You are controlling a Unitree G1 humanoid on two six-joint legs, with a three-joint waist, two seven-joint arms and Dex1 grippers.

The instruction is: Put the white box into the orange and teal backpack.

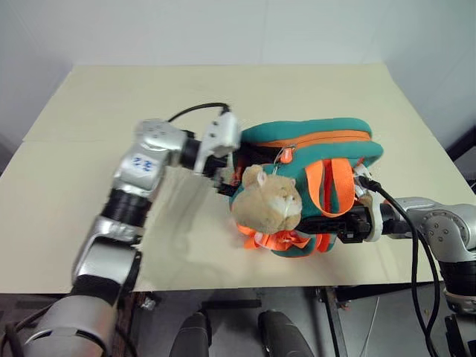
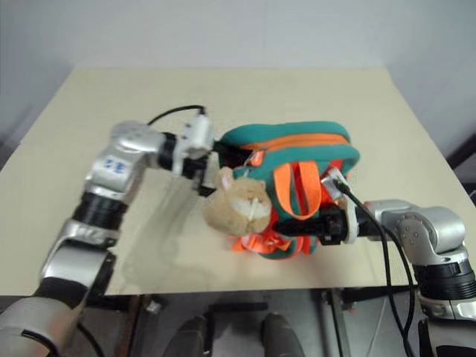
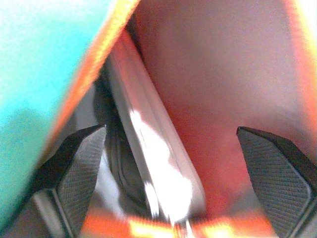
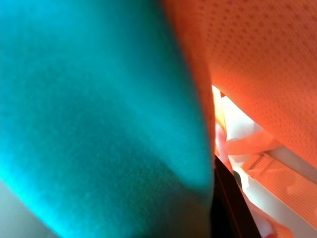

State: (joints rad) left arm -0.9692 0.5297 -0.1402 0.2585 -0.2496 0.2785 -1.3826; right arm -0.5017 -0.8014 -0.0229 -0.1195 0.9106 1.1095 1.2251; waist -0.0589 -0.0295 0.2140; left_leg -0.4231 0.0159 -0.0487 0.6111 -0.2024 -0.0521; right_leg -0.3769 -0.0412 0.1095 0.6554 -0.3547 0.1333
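Note:
The orange and teal backpack (image 1: 327,145) lies on its side on the table, a tan plush toy (image 1: 268,197) hanging at its front. My left gripper (image 1: 227,178) is at the bag's open left end. In the left wrist view its fingers (image 3: 79,168) stand wide apart and open. Between them the white box (image 3: 148,148) rests inside the orange-lined bag, touching neither finger. My right gripper (image 1: 323,223) reaches in from the right, shut on the backpack's lower edge beside the orange straps (image 1: 331,186).
The beige table (image 1: 111,111) has bare room left of and behind the bag. Its front edge (image 1: 223,286) runs close below the backpack. A black cable (image 1: 413,245) trails from my right wrist.

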